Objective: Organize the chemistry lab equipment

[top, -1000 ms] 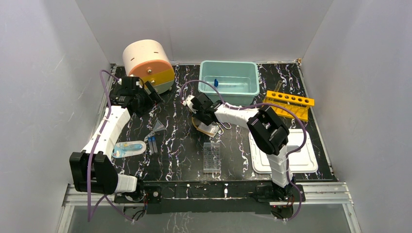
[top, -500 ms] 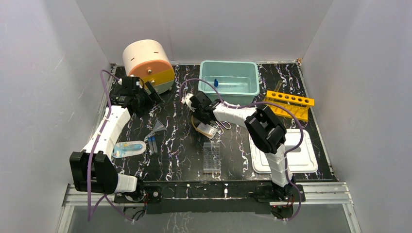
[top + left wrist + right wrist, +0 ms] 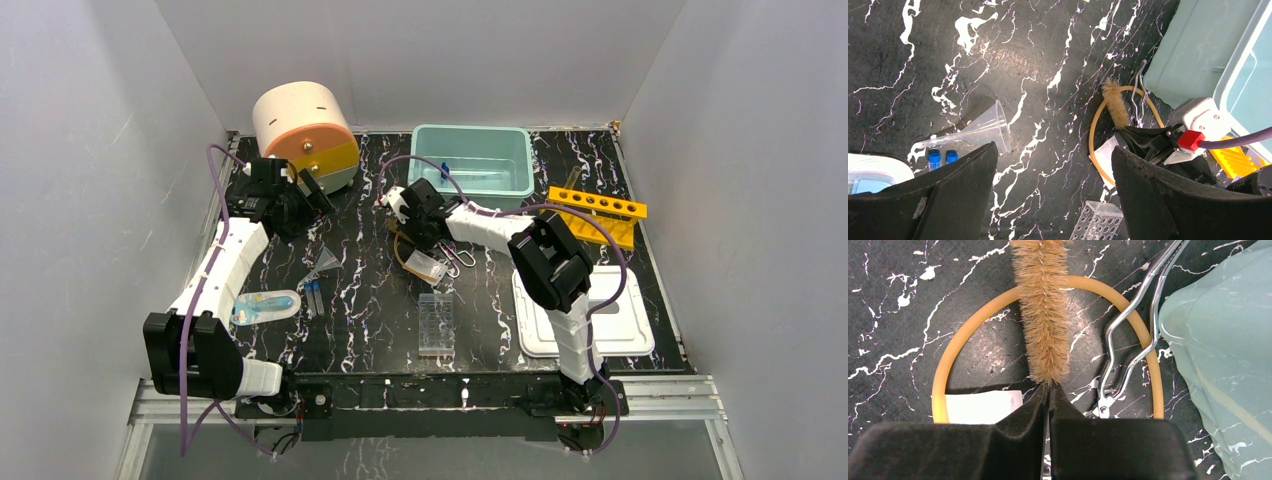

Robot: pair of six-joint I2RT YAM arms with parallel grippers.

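Bristle brush (image 3: 1043, 310) lay on the black marbled table (image 3: 893, 315), across a tan tubing loop (image 3: 948, 370), just left of the teal bin (image 3: 1218, 340). I had the right gripper (image 3: 1049, 390) pressed together on the brush's wire stem, right below the bristles. Metal tongs (image 3: 1135, 325) lay beside it, crossing the loop's right side; a white label (image 3: 983, 407) lay against the loop. Left gripper (image 3: 1053, 152) hung spread wide, holding nothing, with the clear funnel (image 3: 983, 125) and two blue-capped tubes (image 3: 943, 157) near its left finger. Well plate (image 3: 436, 322) sat nearer the bases.
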